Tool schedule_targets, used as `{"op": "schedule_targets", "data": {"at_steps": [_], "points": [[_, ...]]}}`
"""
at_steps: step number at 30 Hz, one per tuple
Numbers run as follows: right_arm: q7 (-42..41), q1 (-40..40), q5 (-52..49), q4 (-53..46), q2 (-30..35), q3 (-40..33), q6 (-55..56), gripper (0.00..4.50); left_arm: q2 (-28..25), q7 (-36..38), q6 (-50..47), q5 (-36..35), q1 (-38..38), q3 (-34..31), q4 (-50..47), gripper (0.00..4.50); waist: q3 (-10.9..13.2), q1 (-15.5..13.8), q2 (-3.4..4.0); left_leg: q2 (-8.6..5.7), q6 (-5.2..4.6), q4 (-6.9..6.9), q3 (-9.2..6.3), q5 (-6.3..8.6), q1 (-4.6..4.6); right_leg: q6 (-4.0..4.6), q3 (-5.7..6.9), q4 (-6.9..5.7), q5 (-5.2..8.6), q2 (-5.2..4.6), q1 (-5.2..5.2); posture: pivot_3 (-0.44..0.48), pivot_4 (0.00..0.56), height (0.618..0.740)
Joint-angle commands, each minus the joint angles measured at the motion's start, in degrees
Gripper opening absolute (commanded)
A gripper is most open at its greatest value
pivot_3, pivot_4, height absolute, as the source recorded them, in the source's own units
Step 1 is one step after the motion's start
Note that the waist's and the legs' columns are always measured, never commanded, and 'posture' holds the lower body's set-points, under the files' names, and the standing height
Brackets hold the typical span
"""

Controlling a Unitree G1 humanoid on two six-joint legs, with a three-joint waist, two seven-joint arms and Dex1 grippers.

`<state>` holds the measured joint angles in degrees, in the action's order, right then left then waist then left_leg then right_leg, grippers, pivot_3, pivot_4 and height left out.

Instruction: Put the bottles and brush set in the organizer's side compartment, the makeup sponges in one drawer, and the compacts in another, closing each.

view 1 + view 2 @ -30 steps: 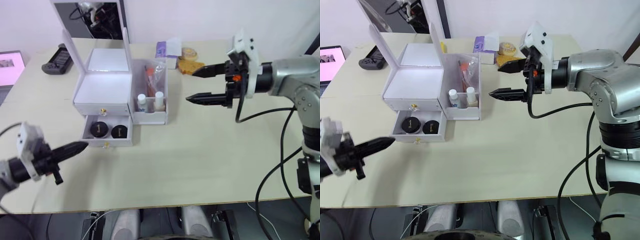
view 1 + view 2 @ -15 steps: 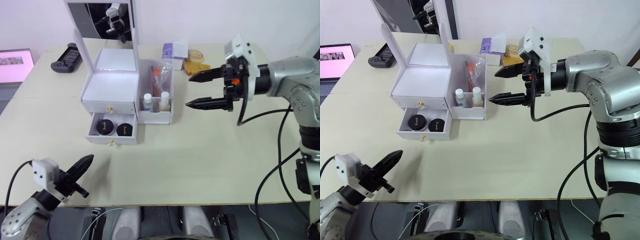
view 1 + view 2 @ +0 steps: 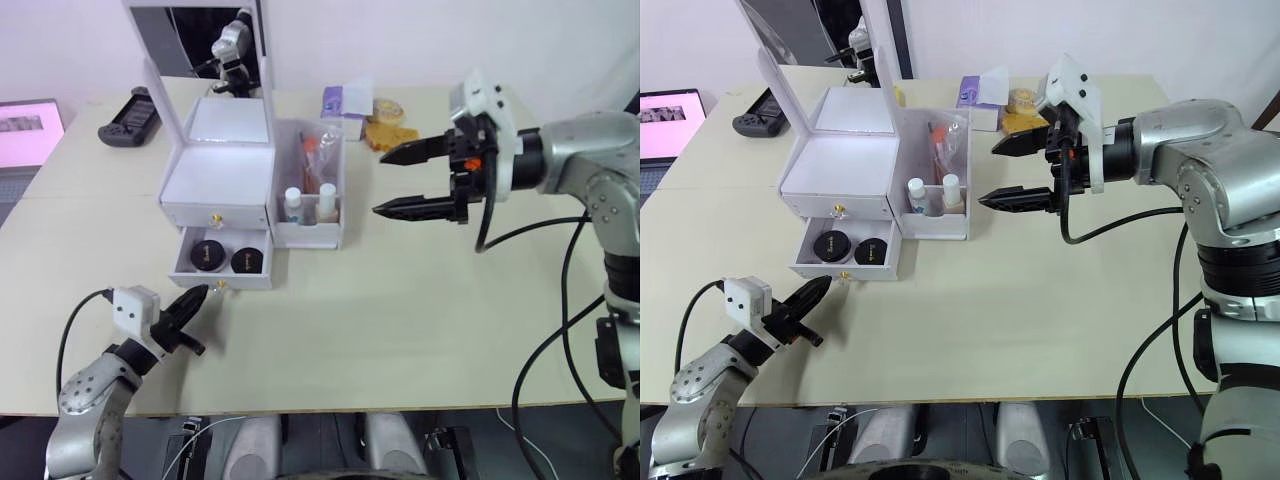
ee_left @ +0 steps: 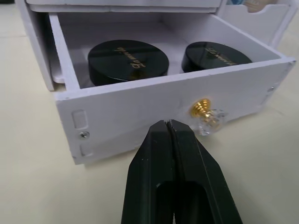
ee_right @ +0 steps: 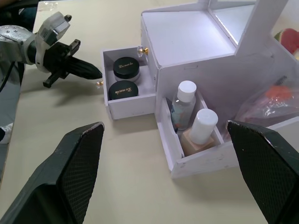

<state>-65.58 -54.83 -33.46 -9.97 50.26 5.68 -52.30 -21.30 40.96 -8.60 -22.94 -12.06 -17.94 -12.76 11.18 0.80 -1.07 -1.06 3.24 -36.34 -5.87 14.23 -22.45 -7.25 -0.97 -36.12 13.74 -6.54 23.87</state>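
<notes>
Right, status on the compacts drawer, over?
Left gripper shut, tips at drawer front. Right gripper open, beside organizer. Both compacts inside, drawer open.

Organizer (image 3: 216, 186): smooth white plastic, slight sheen; hinged lid carries a reflective mirror (image 3: 205, 35). Open lower drawer (image 4: 154, 105) — matt white plastic with a shiny gold metal knob (image 4: 202, 108). Compacts (image 4: 128, 60): glossy black plastic, gold lettering on the lids. Side compartment (image 5: 196, 149) — opaque white plastic. Bottles (image 5: 184, 100): clear plastic, smooth white caps. Brush set (image 5: 275, 100) in a clear, crinkled plastic bag. Left pincer (image 4: 168, 135): smooth black plastic. Right pincer fingers (image 5: 70, 163) show a fine textured matt black face. Counter (image 3: 400, 300): matt, smooth, pale beige.
</notes>
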Motion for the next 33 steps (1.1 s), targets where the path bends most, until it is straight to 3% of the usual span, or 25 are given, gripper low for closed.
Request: {"op": "schedule_targets", "data": {"at_steps": [1,33], "points": [[0.7,-2.0,-0.6,-1.8,0.3,-2.1,-0.3,4.5,-0.8,-0.4,1.7,1.2,1.7,1.9,0.1,0.04,0.0,0.0,0.0,0.0,0.0,-0.01,0.0,0.0,0.0,0.0,0.0,0.0,0.0,0.0,0.0,0.0,0.15,0.74],[1.3,-1.9,-0.1,-1.2,0.9,-2.5,0.9,4.5,-4.0,-5.6,-1.0,3.7,23.3,5.9,12.7,0.04,0.0,0.0,0.0,-0.02,0.0,0.02,-0.03,0.0,-0.02,-0.05,0.02,0.0,-0.02,0.0,0.0,0.0,0.15,0.74]]}}
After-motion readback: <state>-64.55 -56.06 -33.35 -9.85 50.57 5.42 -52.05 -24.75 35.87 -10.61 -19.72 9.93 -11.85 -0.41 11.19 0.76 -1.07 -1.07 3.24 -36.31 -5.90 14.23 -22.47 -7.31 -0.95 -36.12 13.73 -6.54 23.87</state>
